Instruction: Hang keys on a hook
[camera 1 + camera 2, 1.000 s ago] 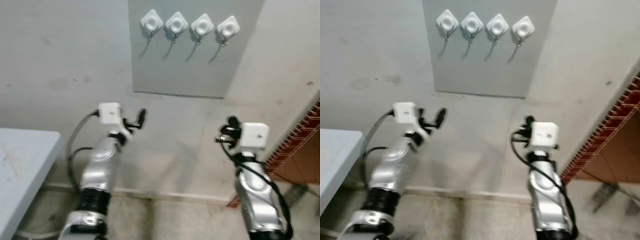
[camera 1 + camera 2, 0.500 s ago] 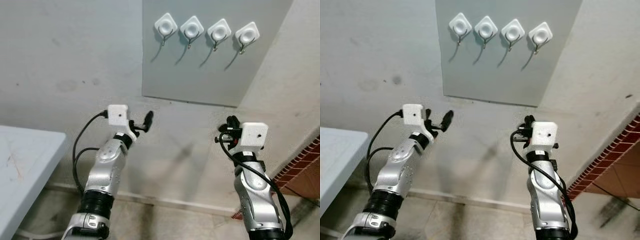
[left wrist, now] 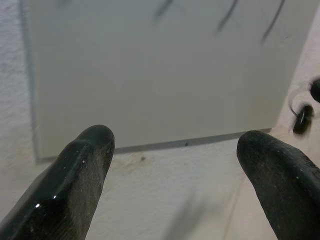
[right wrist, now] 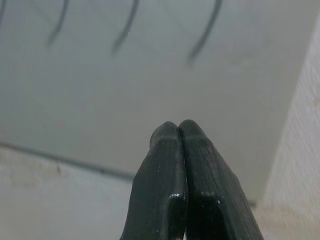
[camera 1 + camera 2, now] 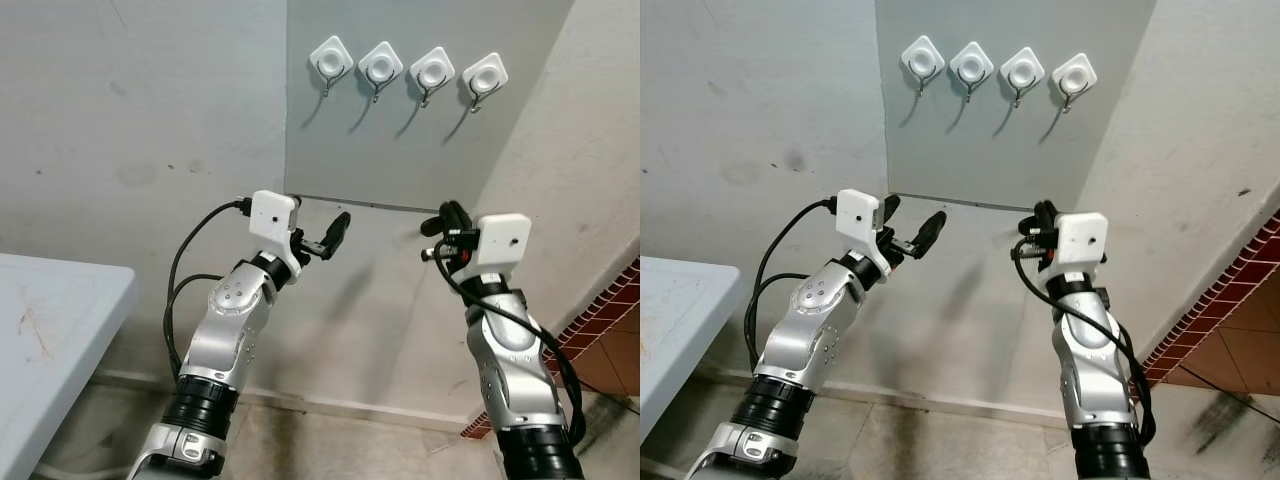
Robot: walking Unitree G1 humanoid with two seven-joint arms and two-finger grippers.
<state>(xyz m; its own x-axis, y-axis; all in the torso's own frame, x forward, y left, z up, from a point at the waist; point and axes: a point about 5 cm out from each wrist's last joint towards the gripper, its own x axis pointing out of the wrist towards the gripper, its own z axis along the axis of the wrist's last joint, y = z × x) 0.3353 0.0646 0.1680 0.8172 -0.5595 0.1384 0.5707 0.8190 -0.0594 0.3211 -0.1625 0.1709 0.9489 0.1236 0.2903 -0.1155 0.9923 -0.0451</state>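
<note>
Grippers, left [image 5: 330,238] and right [image 5: 440,222], now nearer hooks [image 5: 407,70].

Both silver arms are raised forward, elbows bent. The left tool [image 3: 175,185] has its two black fingers spread wide apart; the right tool [image 4: 179,131] has its fingers pressed together.

Both pincers [image 5: 318,232] [image 5: 440,225] raised below four wall hooks [image 5: 405,72]

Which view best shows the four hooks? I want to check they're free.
Left eye view: all four hooks sit on the grey panel, bare. Right eye view matches. The wrist views catch the panel and thin shadows.
</note>
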